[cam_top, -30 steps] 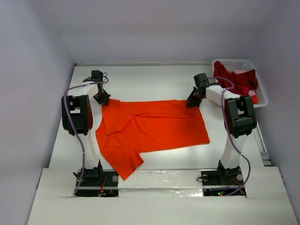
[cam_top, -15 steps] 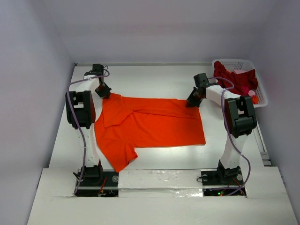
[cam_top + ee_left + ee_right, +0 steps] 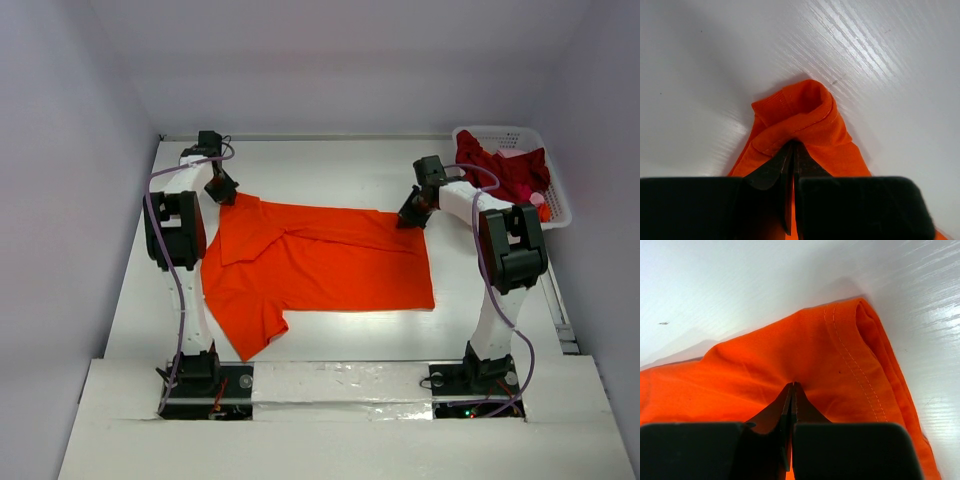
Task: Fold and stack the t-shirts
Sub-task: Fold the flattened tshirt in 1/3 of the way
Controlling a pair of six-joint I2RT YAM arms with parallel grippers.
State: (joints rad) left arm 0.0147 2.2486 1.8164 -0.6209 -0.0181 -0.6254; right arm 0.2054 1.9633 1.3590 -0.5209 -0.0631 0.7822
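Across the bench (image 3: 330, 165), just slid the orange t-shirt (image 3: 330, 270) farther back and pulled it flatter, so spreading looks about done. Still leaves the crimson t-shirt (image 3: 500, 165) heaped in the basket (image 3: 558, 205). Keeps left gripper (image 3: 222, 190) and right gripper (image 3: 408, 218) clamped tight on the orange one's far corners.

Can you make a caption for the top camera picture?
The left hand and right hand pinch far corners of the orange t-shirt.
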